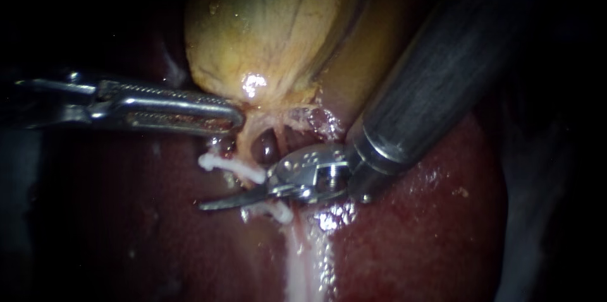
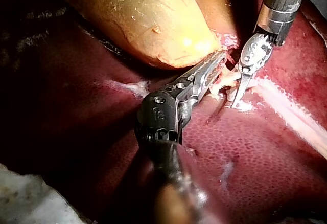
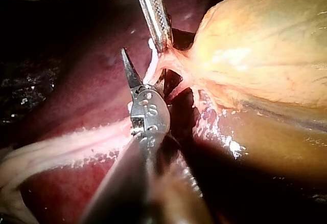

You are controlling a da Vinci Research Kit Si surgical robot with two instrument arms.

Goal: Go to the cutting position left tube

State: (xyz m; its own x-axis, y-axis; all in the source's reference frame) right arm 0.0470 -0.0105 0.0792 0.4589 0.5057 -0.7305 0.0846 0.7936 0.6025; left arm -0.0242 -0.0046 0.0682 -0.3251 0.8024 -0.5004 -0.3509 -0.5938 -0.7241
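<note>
Endoscope view: gallbladder (image 1: 272,30) above tubes (image 1: 253,134), liver (image 1: 430,226) around.

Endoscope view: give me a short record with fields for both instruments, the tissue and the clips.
Left instrument: enters from the left, jaws shut on the gallbladder neck
Right instrument: enters from the upper right, tip pointing left between two white clips
Upper clip: just above that tip
Lower clip: just below that tip
Gallbladder: yellowish, above both instruments
Liver: dark red, beneath everything
Tube at the tip: mostly hidden
</note>
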